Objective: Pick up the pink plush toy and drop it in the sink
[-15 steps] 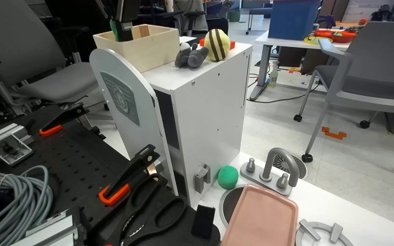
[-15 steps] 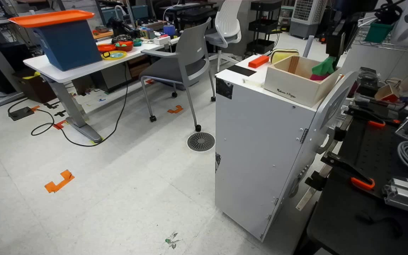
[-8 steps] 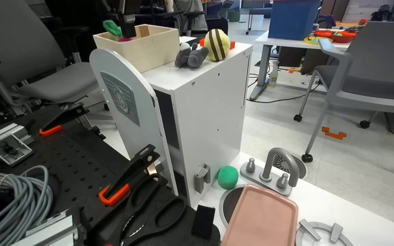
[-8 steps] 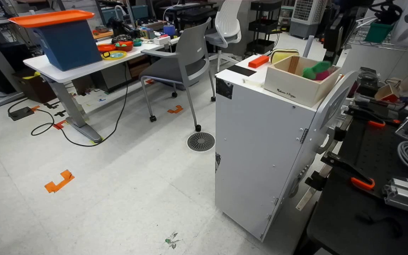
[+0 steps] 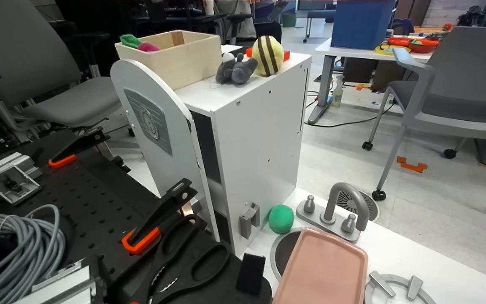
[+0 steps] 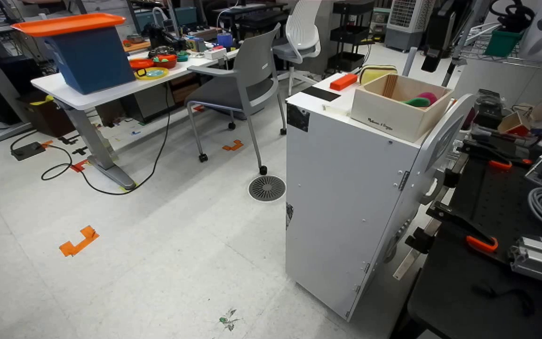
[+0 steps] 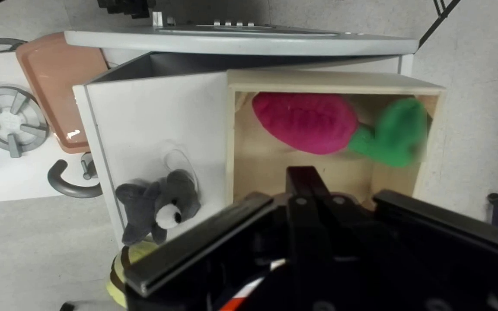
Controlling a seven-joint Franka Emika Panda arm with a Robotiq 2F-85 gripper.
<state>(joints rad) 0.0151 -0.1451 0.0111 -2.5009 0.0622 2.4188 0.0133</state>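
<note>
A white cabinet (image 5: 260,139) carries a wooden box (image 5: 190,63), gray plush (image 5: 239,71), striped plush (image 5: 268,55) and orange block (image 6: 344,82).

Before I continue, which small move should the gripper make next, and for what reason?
I would probably open the gripper first, before going down. Its jaws look shut, with nothing between them, while the pink toy lies in the box below, not in the sink, so a grasp seems needed.

Both exterior views show the pink plush toy (image 5: 143,46) partly hidden.
</note>
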